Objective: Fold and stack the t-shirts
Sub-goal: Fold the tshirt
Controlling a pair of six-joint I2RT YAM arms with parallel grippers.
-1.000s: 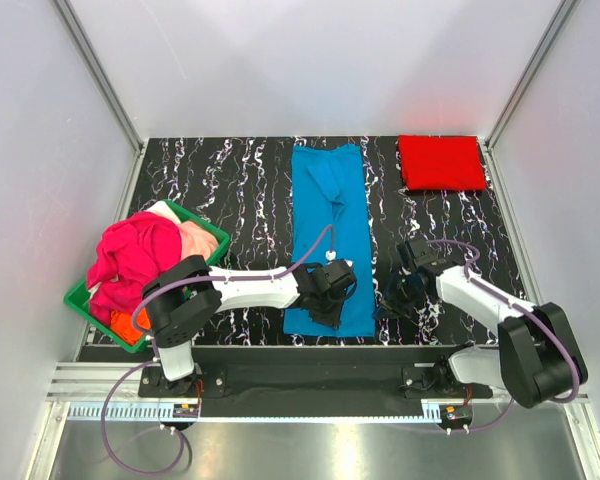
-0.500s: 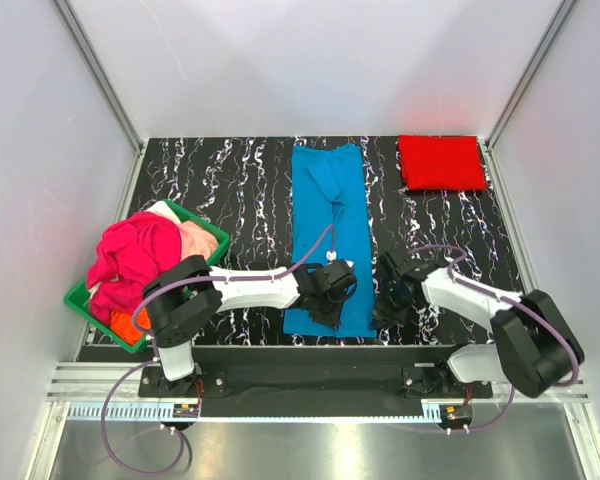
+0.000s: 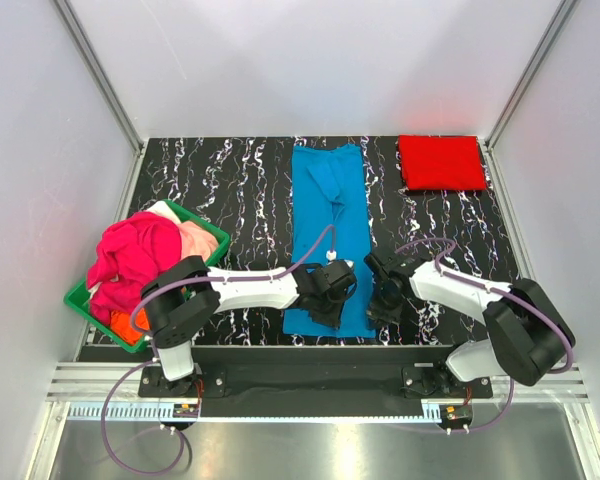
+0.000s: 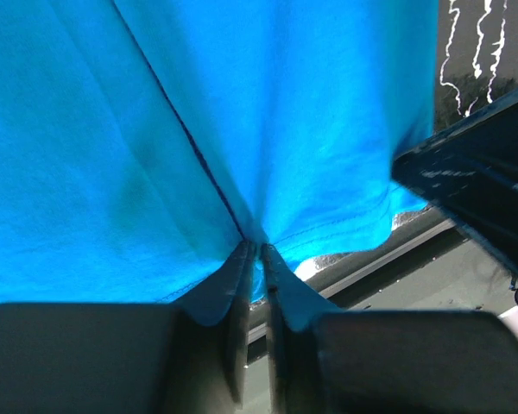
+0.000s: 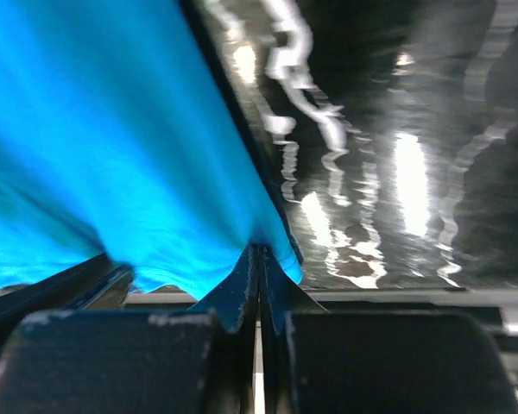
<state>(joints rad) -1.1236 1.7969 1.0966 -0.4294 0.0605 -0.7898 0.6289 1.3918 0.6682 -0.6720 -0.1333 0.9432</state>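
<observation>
Black table point(image 3: 230, 190) holding blue shirt point(image 3: 329, 200) at centre. Left gripper point(image 4: 253, 246) pinching its bottom edge, jaws almost shut. Right gripper point(image 5: 259, 250) pinching bottom right corner, shut tight.

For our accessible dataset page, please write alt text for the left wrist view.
The left gripper pinches the hem of a bright blue t-shirt, puckering the cloth. A black marbled table shows at the upper right.
</observation>
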